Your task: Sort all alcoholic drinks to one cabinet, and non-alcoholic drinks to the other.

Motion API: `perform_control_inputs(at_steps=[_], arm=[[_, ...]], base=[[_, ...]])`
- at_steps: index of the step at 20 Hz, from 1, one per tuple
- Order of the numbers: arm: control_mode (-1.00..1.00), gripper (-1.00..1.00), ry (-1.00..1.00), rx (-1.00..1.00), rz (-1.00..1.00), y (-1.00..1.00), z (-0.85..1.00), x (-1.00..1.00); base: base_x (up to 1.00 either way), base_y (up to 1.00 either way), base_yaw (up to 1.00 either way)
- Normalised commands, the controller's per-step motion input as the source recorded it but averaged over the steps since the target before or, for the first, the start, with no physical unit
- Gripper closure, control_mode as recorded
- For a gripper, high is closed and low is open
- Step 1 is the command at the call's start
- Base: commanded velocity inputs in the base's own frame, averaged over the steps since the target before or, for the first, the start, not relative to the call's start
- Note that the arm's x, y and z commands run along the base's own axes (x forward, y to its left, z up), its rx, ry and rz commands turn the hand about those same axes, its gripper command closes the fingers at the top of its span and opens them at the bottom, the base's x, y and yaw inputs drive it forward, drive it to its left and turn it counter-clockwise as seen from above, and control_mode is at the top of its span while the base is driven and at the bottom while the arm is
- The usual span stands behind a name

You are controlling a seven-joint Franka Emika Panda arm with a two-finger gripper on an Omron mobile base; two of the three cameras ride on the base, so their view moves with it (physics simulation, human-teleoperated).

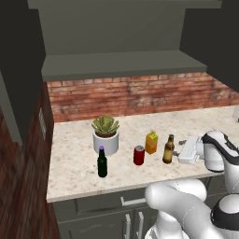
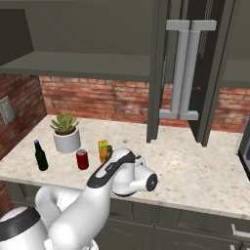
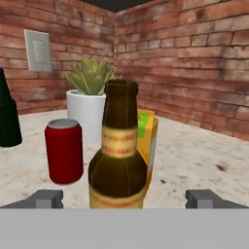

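Observation:
The amber-brown beer bottle (image 3: 118,155) with a pale label stands upright between my open gripper's (image 3: 125,199) fingertips (image 3: 46,199), which stay apart from it on both sides. On the counter my gripper (image 1: 178,152) sits just right of this bottle (image 1: 168,150). The red soda can (image 3: 64,151) stands left of it and the orange juice carton (image 3: 148,138) right behind it. The dark green bottle (image 1: 102,163) with a purple cap stands further left, near the front edge. From the right base, the can (image 2: 82,159), carton (image 2: 103,150) and green bottle (image 2: 40,156) show; my arm hides most of the amber bottle.
A potted succulent (image 1: 106,135) in a white pot stands behind the drinks on the speckled counter (image 1: 74,168). An open upper cabinet shelf (image 1: 121,63) runs above the brick wall. An open cabinet door with two long handles (image 2: 185,68) hangs to the right.

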Motion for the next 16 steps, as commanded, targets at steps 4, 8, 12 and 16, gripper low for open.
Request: perform_control_inputs(at_steps=[4, 8, 12, 16], arm=[[-1.00, -1.00, 0.00, 0.00, 0.00, 0.00, -0.02, 0.14], [-1.00, -1.00, 0.00, 0.00, 0.00, 0.06, -0.05, 0.00], [-1.00, -1.00, 0.00, 0.00, 0.01, 0.14, -0.08, 0.00], [-1.00, -1.00, 0.00, 0.00, 0.03, 0.25, -0.06, 0.00]], base=[[0.00, 0.00, 0.00], [0.00, 0.00, 0.00], [0.00, 0.00, 0.00], [0.00, 0.00, 0.00]])
